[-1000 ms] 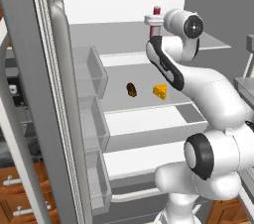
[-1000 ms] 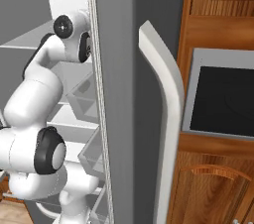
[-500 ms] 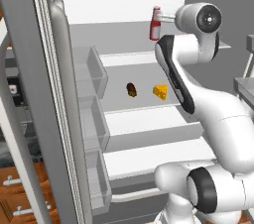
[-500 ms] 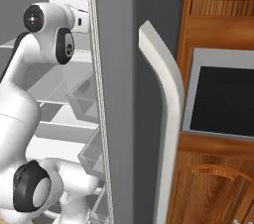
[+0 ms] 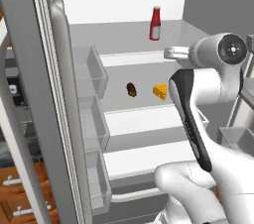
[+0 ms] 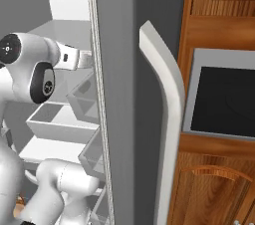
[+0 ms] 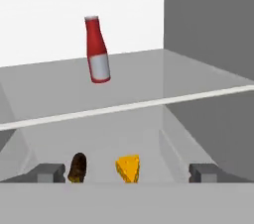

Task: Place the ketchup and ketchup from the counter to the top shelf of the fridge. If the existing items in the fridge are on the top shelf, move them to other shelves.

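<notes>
Presently one small red squeeze bottle with a white label and pale cap [image 5: 155, 23] stands upright on the thin flat light-grey top shelf [image 5: 124, 37] of the tall grey fridge [image 6: 117, 94], towards the back and apart from the walls. Nothing is carried: in the hand view the gripper [image 7: 126, 172] shows its two dark tips set wide, with empty space between them. The jaws are therefore fully spread and free.

Judgement on the step in hand: one bottle looks delivered, and the arm is best drawn straight back out of the cabinet. The retreat should stay level and clear of the top shelf's front edge, so the standing bottle is not nudged. A second bottle would then need fetching from the bench; its position cannot be told here.

The small yellow cheese wedge [image 5: 160, 91] and the smaller dark brown lump [image 5: 131, 89] lie just beside each other on the whitish shelf below [image 5: 139, 114], not on the top shelf. They appear to need no relocation.

Pose: the white arm's wrist sits at the fridge opening, roughly at the height of the top shelf's front edge. The hand points horizontally into the interior, looking along that shelf with the bottle well ahead. The elbow is folded low in front of the lower shelves.
</notes>
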Controlling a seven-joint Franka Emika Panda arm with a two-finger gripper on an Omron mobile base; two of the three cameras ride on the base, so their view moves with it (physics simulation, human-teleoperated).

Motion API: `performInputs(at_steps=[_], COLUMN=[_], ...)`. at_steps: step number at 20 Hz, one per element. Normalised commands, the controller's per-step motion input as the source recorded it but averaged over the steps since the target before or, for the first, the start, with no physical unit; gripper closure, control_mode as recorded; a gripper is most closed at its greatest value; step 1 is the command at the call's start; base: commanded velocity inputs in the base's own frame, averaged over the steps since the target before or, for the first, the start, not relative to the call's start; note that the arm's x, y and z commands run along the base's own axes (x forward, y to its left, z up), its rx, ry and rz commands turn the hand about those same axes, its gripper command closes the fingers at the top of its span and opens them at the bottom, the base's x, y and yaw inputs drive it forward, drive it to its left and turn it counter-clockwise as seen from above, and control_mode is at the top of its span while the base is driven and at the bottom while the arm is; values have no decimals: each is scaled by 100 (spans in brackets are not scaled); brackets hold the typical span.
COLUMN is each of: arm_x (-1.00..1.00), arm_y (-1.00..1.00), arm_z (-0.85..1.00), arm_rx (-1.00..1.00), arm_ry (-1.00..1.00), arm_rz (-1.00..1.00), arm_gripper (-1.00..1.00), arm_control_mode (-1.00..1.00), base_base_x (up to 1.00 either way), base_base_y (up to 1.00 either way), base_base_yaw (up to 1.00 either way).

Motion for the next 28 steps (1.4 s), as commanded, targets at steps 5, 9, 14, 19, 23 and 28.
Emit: performInputs(at_steps=[5, 9, 14, 19, 23, 28], arm_x=[-100, -34, -29, 0, 0, 0], arm_y=[0, -2, 0, 0, 0, 0], arm_z=[-9, 0, 0, 0, 0, 0], arm_rx=[12, 4, 0, 0, 0, 0], arm_ry=[48, 14, 0, 0, 0, 0], arm_rz=[0, -1, 0, 0, 0, 0], arm_gripper=[-100, -100, -100, -100, -100, -100], arm_control_mode=[-100, -100, 100, 100, 100, 100], base_base_x=[0, 0, -60, -100, -100, -96], base_base_y=[0, 0, 0, 28, 81, 99], base_base_yaw=[0, 0, 3, 17, 29, 32])
